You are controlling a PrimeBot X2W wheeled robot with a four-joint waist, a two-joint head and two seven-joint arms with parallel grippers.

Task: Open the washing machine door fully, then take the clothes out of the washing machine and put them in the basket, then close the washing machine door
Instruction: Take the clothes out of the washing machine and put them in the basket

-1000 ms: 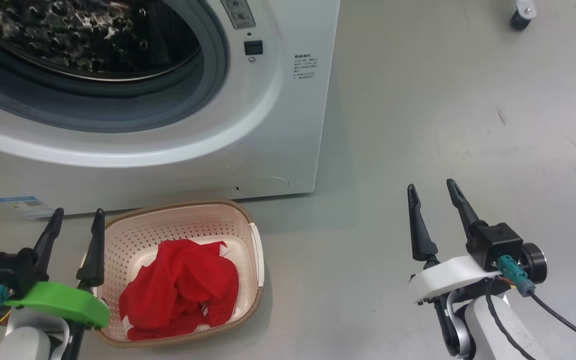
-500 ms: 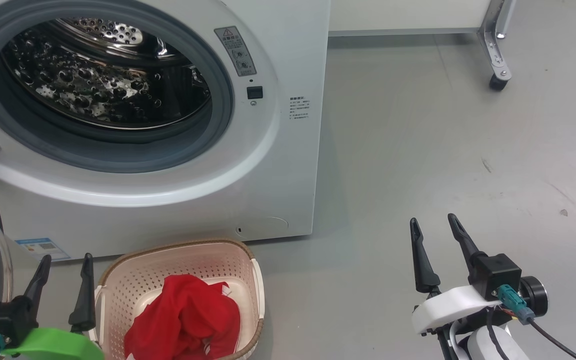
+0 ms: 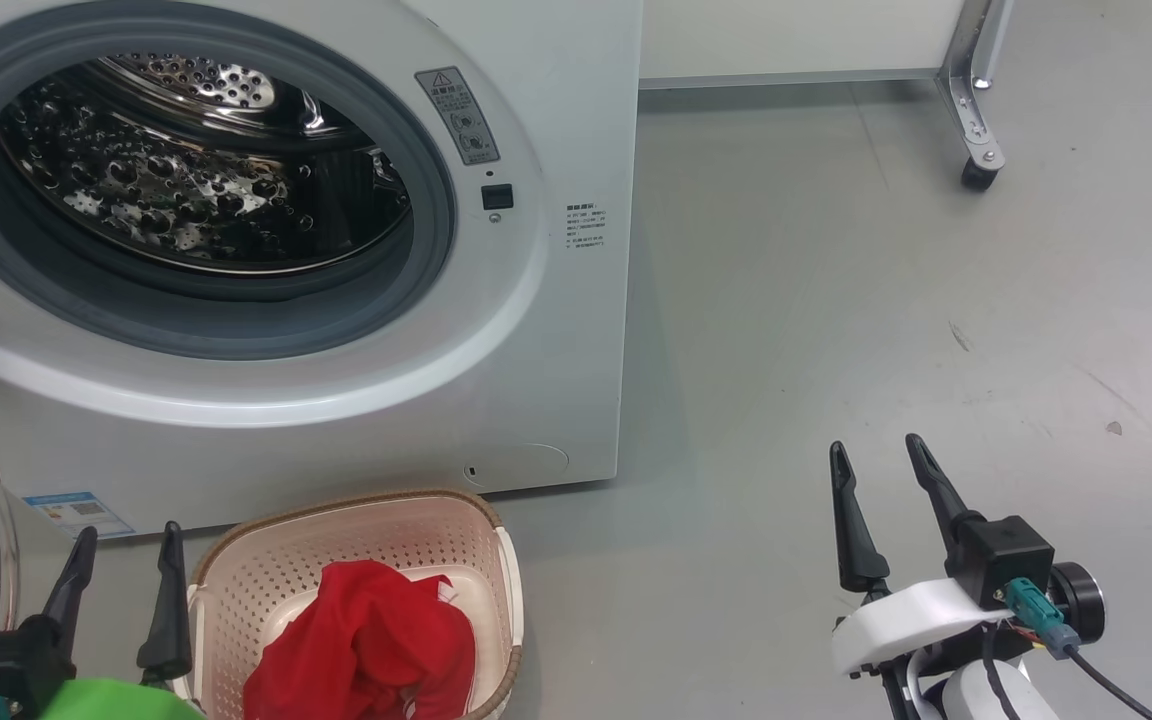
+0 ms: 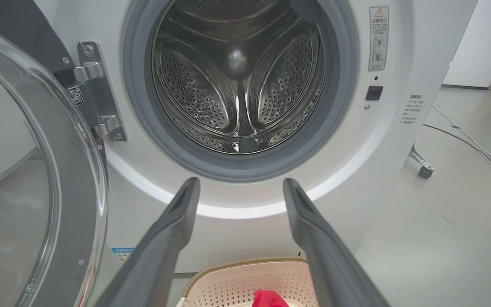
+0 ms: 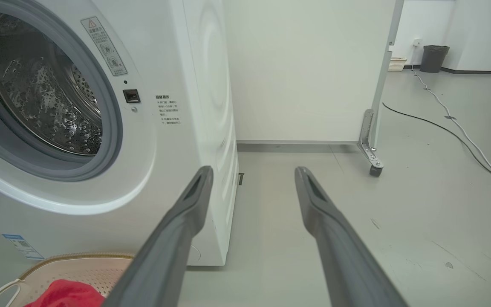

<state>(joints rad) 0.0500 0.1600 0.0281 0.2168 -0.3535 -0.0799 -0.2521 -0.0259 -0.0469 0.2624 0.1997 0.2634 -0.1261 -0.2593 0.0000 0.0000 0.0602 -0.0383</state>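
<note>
The big white front-loading washing machine (image 3: 556, 330) stands at the far left, its round glass-windowed door (image 4: 15, 179) swung open on the left (the left wrist view gives its metal hinge (image 4: 94, 89) and the drum's back). Near its foot sits the cream perforated plastic basket (image 3: 266, 560), with the red clothes (image 3: 356, 650) heaped inside. The left gripper (image 3: 129, 533), beside the basket, and the right gripper (image 3: 876, 447), over grey floor (image 3: 836, 300), both gape wide and hold nothing.

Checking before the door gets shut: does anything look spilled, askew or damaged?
Nothing stands out. The clothes lie inside the basket; the drum looks empty; the washing machine door hangs open on its hinge, undamaged.
</note>
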